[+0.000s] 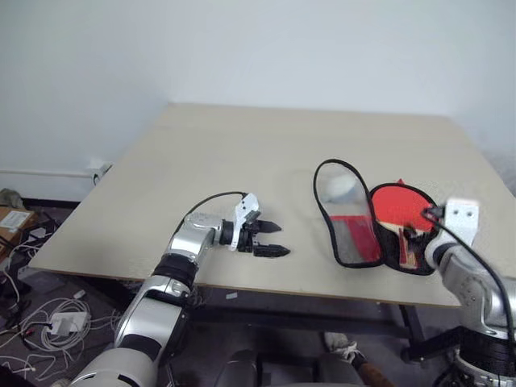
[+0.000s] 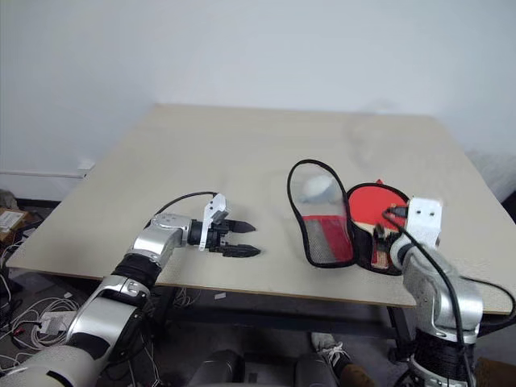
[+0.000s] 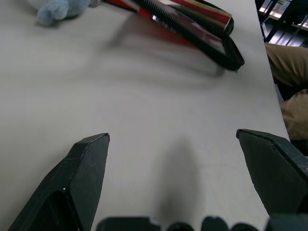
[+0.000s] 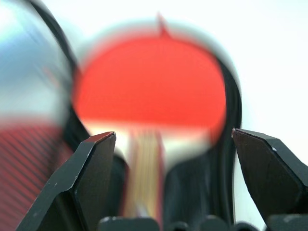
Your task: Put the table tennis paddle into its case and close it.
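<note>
One table tennis paddle [image 1: 401, 204]; one case [image 1: 348, 216]; one table [image 1: 242, 153]; possibly one pale soft toy [image 3: 55, 8].

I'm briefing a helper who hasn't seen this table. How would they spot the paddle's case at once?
Start at the large beige table and go to its near right corner. The case lies open there in two halves: the raised mesh-and-red flap on the left, the half holding the red paddle on the right. Its black zip rim outlines both halves.
</note>
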